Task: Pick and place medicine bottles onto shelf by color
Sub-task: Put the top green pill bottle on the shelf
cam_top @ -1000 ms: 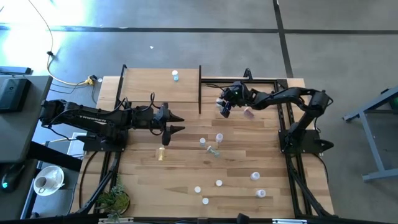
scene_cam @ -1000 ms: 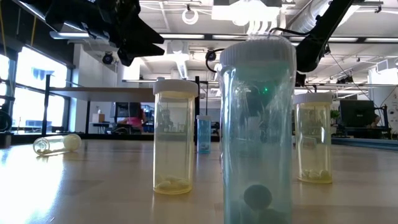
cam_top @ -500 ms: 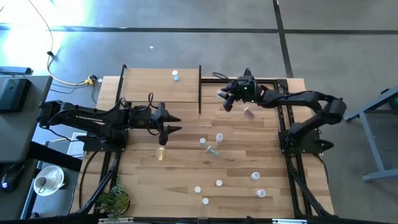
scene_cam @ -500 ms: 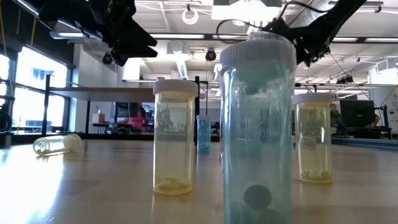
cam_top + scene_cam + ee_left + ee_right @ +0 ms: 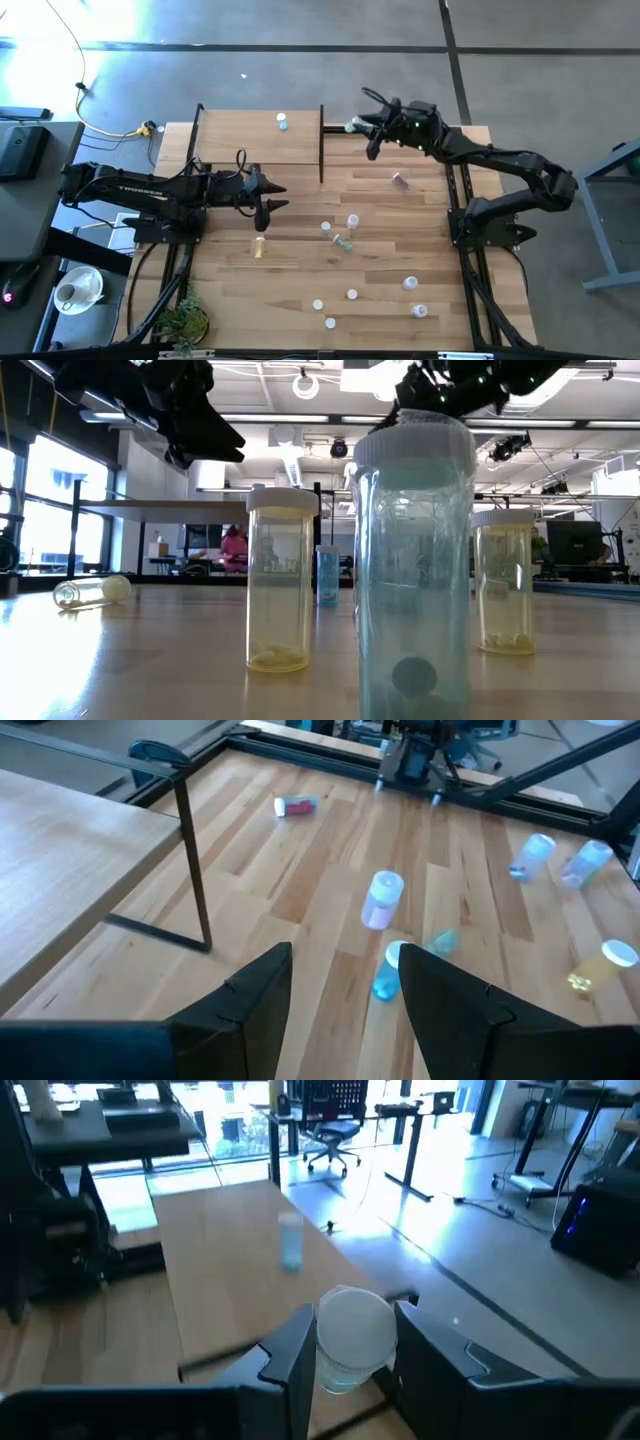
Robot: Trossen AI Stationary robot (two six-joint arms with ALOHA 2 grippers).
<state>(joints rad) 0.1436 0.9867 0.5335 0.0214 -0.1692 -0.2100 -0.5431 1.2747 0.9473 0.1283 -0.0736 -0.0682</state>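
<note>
Bottle [image 5: 352, 1342] pinched in the right gripper [image 5: 362, 127] nears the shelf [image 5: 240, 140]; best set upright beside its blue match [image 5: 282, 122]. Left gripper [image 5: 270, 193] waits, spread and empty.

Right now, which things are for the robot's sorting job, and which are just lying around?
For the job: the shelf; blue bottle on it; bottle in the right hand; pink bottle; yellow bottle.

Lying around: cup; plant; yellow plug.

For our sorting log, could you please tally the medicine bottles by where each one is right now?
On the shelf: 1 blue bottle
In the right gripper: 1 held bottle
On the tabletop: 10 loose bottles
Total: 12
</note>
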